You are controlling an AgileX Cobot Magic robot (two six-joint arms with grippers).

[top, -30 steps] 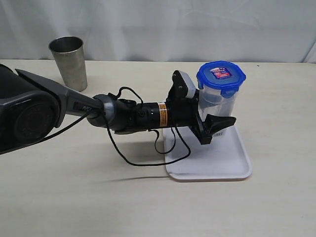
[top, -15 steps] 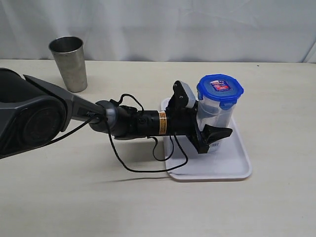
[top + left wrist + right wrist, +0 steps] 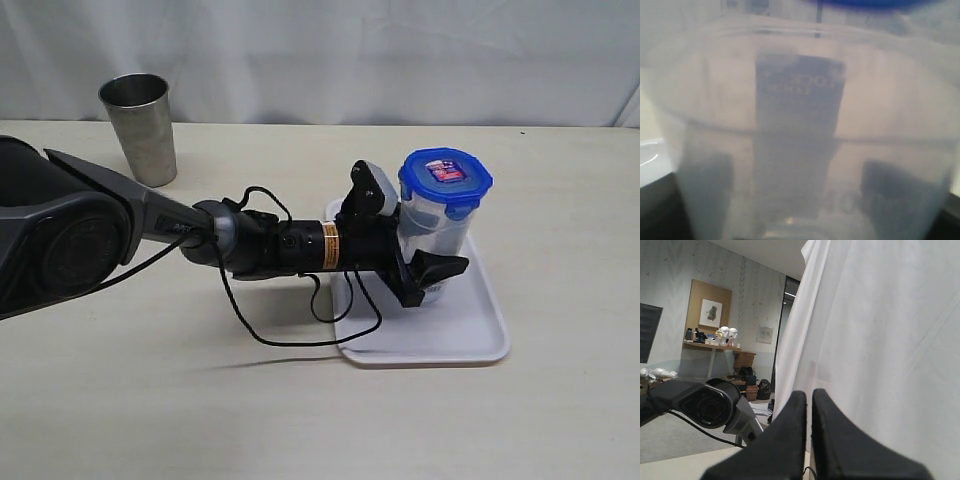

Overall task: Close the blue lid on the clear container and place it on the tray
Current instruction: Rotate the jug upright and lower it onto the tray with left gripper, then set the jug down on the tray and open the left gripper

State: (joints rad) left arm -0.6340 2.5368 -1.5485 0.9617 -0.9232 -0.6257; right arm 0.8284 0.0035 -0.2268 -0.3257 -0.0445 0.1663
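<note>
The clear container [image 3: 438,218] stands upright with the blue lid [image 3: 446,177] seated on top, its base down at the white tray [image 3: 470,330]. My left gripper [image 3: 443,252] reaches in from the left and is shut on the container's lower half; the near finger [image 3: 440,268] shows in front and the far one is hidden behind it. In the left wrist view the container [image 3: 800,125] fills the frame, with dark fingers [image 3: 705,195] visible through its wall on both sides and a strip of the lid [image 3: 865,3] at the edge. My right gripper [image 3: 809,400] is shut on nothing, facing a white curtain.
A grey steel cup [image 3: 140,128] stands at the back left of the table. The left arm's black cable [image 3: 300,335] loops down onto the table beside the tray. A white curtain [image 3: 330,50] closes off the back.
The left gripper has lowered the lidded container toward the tray and drawn it slightly left. The right gripper has not moved.
</note>
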